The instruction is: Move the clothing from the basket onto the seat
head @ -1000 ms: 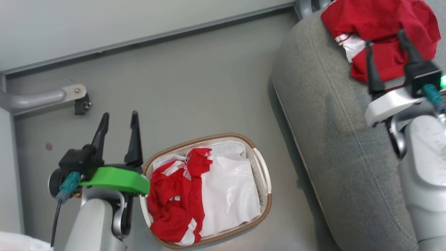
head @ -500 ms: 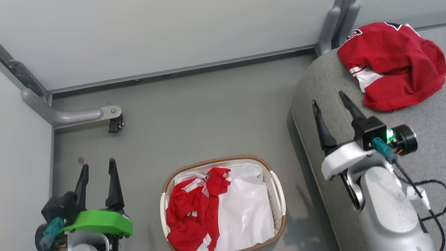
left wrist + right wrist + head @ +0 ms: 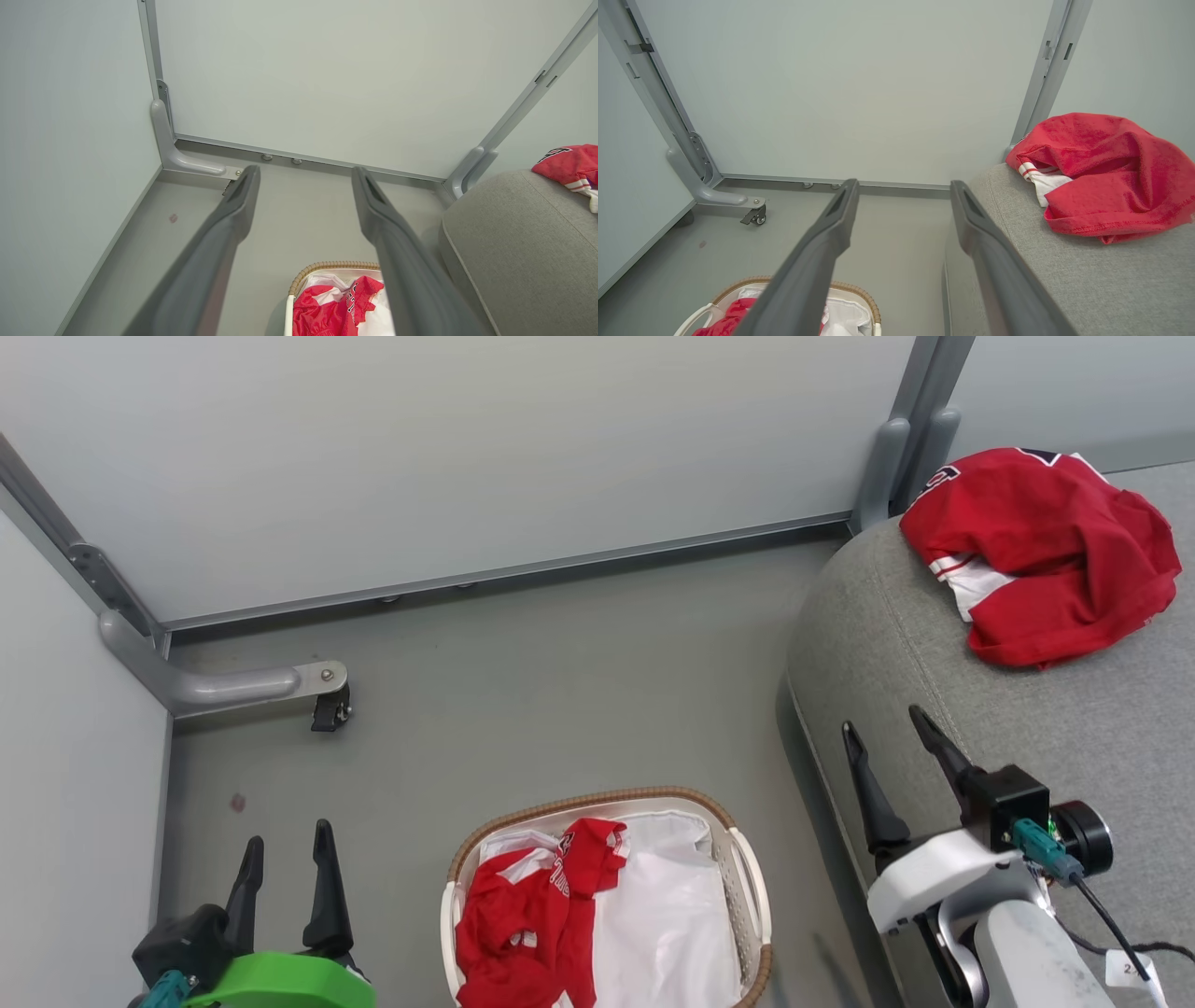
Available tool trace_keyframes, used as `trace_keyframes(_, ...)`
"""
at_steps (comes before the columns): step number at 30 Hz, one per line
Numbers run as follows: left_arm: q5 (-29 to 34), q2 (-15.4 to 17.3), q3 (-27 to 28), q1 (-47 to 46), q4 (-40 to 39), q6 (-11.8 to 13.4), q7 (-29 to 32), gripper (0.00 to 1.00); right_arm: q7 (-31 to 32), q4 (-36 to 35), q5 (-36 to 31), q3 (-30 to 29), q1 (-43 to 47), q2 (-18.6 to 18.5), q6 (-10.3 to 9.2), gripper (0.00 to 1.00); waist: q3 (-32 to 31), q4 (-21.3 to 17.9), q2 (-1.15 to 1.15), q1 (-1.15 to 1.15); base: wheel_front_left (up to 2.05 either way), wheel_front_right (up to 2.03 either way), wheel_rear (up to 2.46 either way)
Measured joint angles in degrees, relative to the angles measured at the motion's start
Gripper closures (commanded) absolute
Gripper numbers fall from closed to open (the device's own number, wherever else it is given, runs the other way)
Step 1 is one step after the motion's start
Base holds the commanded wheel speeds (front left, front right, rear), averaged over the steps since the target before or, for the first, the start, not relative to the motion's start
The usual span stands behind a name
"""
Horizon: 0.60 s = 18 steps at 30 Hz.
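While left gripper (image 3: 288, 833) and right gripper (image 3: 882, 719) hold jaws apart, a castor (image 3: 329, 709) stands beyond the basket (image 3: 597, 796).

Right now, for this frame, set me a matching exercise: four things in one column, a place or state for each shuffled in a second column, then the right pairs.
Things:
1. left gripper
2. right gripper
3. basket
4. sofa

Places or states:
a. bears a crumpled red jersey near the wall
b. open and empty, above the floor, left of the basket
c. holds a second red jersey with a white liner
d. open and empty, at the sofa's rounded edge

Pairs: 1-b; 2-d; 3-c; 4-a
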Motion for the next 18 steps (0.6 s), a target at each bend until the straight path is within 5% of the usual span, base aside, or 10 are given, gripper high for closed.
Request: trace_keyframes(18, -0.15, -0.01, -1.62, 0.20, 1.30, 0.31, 0.00, 0.00, 0.00, 0.35, 3.12, 0.68, 1.90, 0.00, 0.00, 0.00, -1.31, 0.02, 0.00, 0.00, 0.00, 0.00, 0.00)
